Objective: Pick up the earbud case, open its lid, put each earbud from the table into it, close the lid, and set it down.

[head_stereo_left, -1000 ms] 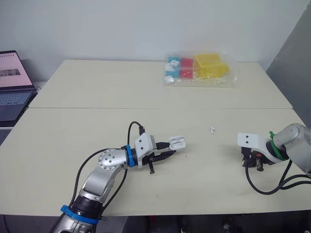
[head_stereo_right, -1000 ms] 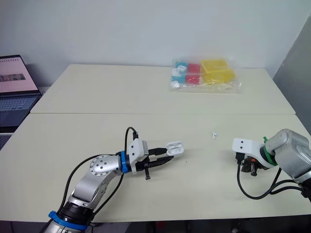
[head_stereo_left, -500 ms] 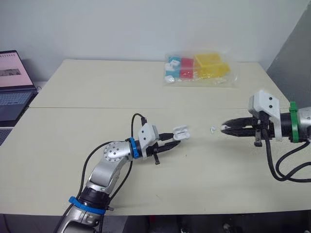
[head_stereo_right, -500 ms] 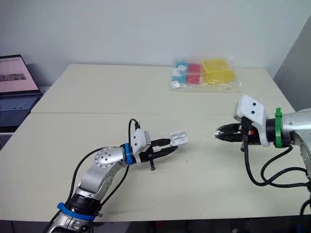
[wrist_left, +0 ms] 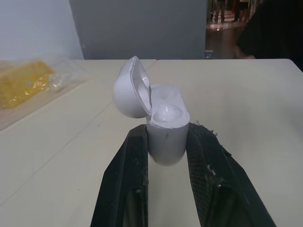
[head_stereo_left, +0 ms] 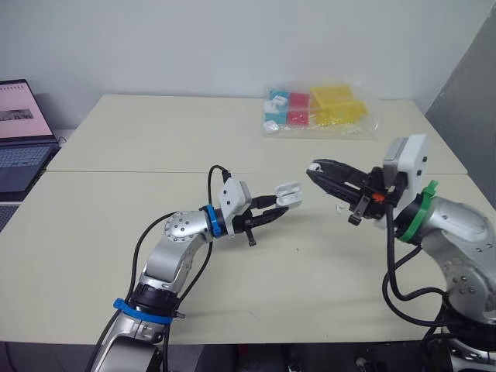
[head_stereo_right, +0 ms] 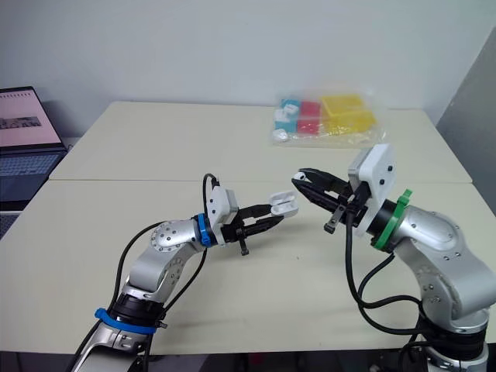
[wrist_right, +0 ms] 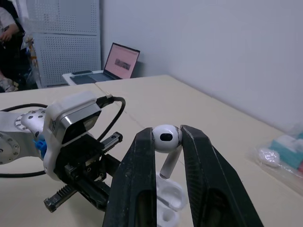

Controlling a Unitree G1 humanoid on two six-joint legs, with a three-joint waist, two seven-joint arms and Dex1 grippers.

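- A pale table (head_stereo_left: 155,139) made of two tops pushed together is seen before a plain light wall.
- An open laptop (head_stereo_left: 19,132) is placed at the robot's far left, beyond the table edge.
- A clear plastic bag (head_stereo_left: 319,110) of yellow, red and blue boxes is laid at the far side of the table, towards the right.
- The earbud case (head_stereo_left: 288,195) is held off the table, near its middle, by the left gripper (head_stereo_left: 273,213). Its two black fingers are clamped on the sides of the case's lower body.
- The case is kept roughly upright and its lid (wrist_left: 130,92) is swung back on the hinge, so the inside is exposed.
- A rounded white form is seen in one well of the case. Whether it is an earbud cannot be told.
- The right gripper (head_stereo_left: 314,169) is raised above the table and pointed towards the case. Its tips are near the open top but apart from it.
- A white earbud (wrist_right: 166,137) is pinched by its head between the right fingers, and its stem is hung downward.
- In the right wrist view the stem is seen just above the open case.
- Part of a seated person (wrist_right: 7,33) is seen in the far background.
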